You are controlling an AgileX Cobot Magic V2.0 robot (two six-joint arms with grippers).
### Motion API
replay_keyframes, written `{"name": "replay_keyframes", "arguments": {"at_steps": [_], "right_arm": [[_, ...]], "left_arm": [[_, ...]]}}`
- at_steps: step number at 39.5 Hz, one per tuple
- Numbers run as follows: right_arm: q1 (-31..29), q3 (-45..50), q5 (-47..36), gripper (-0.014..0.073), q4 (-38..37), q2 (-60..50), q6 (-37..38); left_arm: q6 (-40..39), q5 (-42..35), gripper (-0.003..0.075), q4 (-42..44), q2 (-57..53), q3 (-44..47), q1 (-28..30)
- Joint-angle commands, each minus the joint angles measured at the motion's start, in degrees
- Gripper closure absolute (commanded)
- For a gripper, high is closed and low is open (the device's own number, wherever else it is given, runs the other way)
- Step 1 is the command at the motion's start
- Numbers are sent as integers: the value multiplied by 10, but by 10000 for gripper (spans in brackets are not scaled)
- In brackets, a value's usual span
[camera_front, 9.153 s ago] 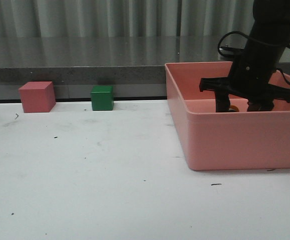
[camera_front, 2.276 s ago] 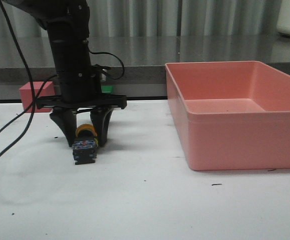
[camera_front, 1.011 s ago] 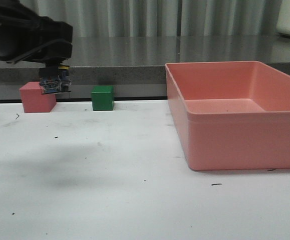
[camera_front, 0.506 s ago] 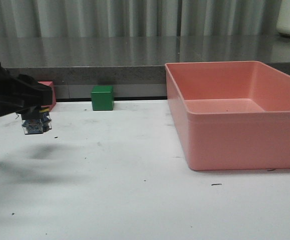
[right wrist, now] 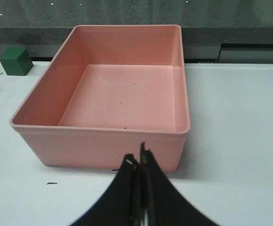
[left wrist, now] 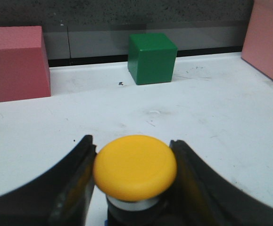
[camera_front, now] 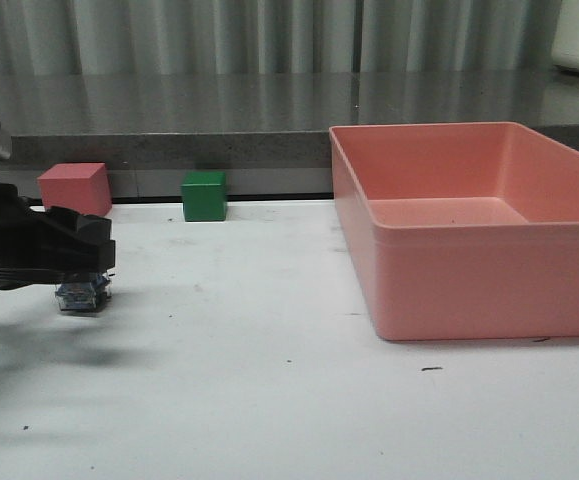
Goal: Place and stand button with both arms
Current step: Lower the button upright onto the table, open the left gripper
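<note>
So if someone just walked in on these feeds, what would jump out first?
Probably the button, its yellow cap clamped between the left gripper's fingers low over the table's left side. Then the big empty pink bin at right, and the pink cube and green cube along the back edge.

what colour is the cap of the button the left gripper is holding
Yellow. The button cap shows best in the left wrist view, between the left gripper fingers.

The button (camera_front: pixel 81 297) sits at table's (camera_front: pixel 269 400) left, under the left gripper (camera_front: pixel 84 262). Behind it is one cube (camera_front: pixel 73 190), w/ another cube (camera_front: pixel 204 195) to its right. The bin (camera_front: pixel 479 270) is at far right.
</note>
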Motion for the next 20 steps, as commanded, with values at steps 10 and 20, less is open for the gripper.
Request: {"name": "replay_keyframes", "arguments": {"at_steps": [10,20], "right_arm": [[-3,-15,-46,664,-6,4,-5],[-3,-15,-46,664,-6,4,-5]], "left_arm": [[-1,-95,221,-6,-16,17,0],[-1,-93,189,-6,-35,17,0]]}}
